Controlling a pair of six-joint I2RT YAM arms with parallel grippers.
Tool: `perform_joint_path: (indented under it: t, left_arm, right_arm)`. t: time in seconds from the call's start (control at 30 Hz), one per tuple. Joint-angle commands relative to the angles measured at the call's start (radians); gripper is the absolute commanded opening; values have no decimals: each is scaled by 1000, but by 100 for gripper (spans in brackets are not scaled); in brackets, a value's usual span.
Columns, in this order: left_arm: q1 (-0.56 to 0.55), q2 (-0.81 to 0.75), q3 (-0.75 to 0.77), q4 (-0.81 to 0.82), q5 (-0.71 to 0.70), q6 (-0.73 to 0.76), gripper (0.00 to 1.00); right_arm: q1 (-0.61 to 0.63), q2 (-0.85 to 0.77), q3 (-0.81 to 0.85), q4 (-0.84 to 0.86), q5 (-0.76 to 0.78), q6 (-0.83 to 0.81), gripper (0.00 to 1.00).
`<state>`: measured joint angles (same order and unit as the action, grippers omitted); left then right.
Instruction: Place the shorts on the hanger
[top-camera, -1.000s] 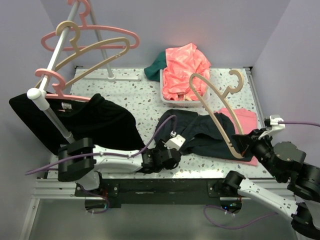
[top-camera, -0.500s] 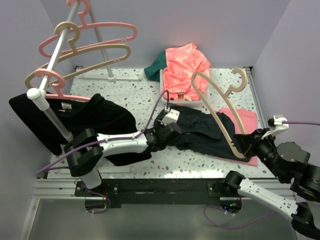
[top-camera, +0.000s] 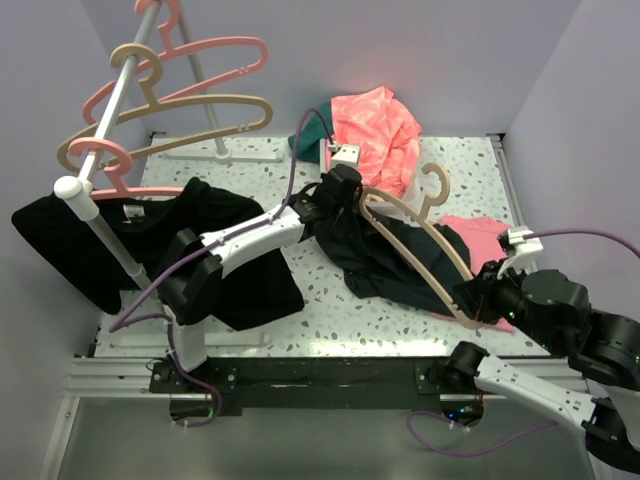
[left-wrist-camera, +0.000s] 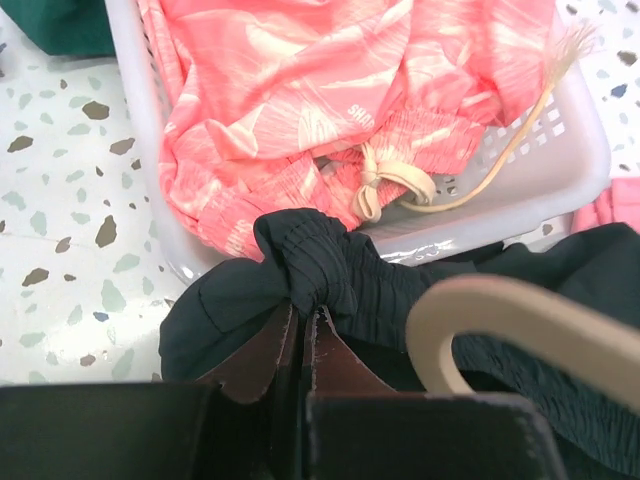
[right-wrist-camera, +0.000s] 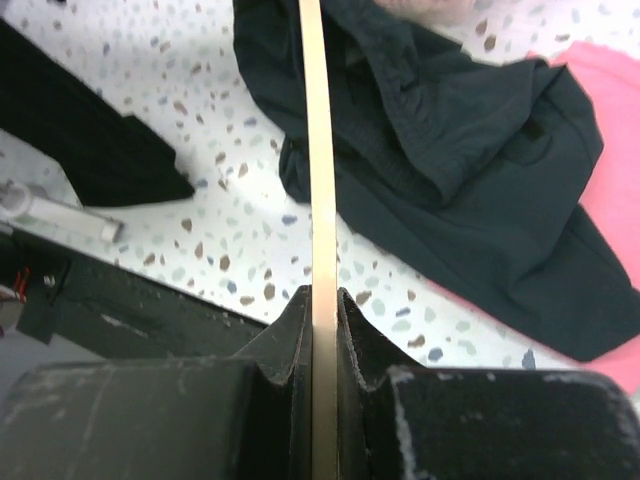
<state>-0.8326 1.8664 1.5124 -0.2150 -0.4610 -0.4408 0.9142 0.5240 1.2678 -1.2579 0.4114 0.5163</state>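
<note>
The dark navy shorts (top-camera: 385, 262) lie bunched mid-table, their waistband pulled up towards the basket. My left gripper (top-camera: 338, 210) is shut on that gathered waistband (left-wrist-camera: 315, 255); in the left wrist view the fingers (left-wrist-camera: 262, 350) pinch the fabric. The beige hanger (top-camera: 425, 235) slants over the shorts, hook (top-camera: 432, 180) at the far end, and one curved shoulder (left-wrist-camera: 520, 310) shows beside the left jaws. My right gripper (top-camera: 472, 305) is shut on the hanger's lower arm (right-wrist-camera: 315, 150), the thin bar running straight up between its fingers (right-wrist-camera: 355, 320). The shorts (right-wrist-camera: 450, 150) spread to the right of that bar.
A white basket (left-wrist-camera: 565, 170) holds a salmon-pink garment (top-camera: 372, 128), a teal cloth (top-camera: 308, 135) beside it. A pink garment (top-camera: 492, 238) lies under the shorts' right side. A black T-shirt (top-camera: 150, 250) hangs on the left rack (top-camera: 105, 120), which carries pink and beige hangers.
My left gripper shut on the shorts' waistband and carried it back towards the basket, dragging the shorts. The right gripper swung the hanger left and lower, over the shorts.
</note>
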Motion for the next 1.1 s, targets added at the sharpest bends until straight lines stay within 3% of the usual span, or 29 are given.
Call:
perform_joint_path:
  t: [0.0,0.4,0.73,0.83,1.0,1.07]
  left_arm:
    - [20,27,63,-21,51,37,0]
    - [12,-75,-1,-40,130,89,0]
    - [-65,-219,-55,-95,105,85,0]
    - [-109,-240,-58,-109,70,89,0]
    - [-146,-277,-63,-106,39,103,0]
    - [-146,-285,-72,-106,24,111,8]
  right_arm:
    - [0,36,-4,-46,-84,2,0]
    - [0,53,-159,158,-118,-62,0]
    - [0,-182,-432,585,-112,-116,0]
    - [0,-202,-510,710,-180,-110,0]
    - [-1,-212,-677,845,-154,-134,0]
    - [0,-265,-755,949,-151,-140,0]
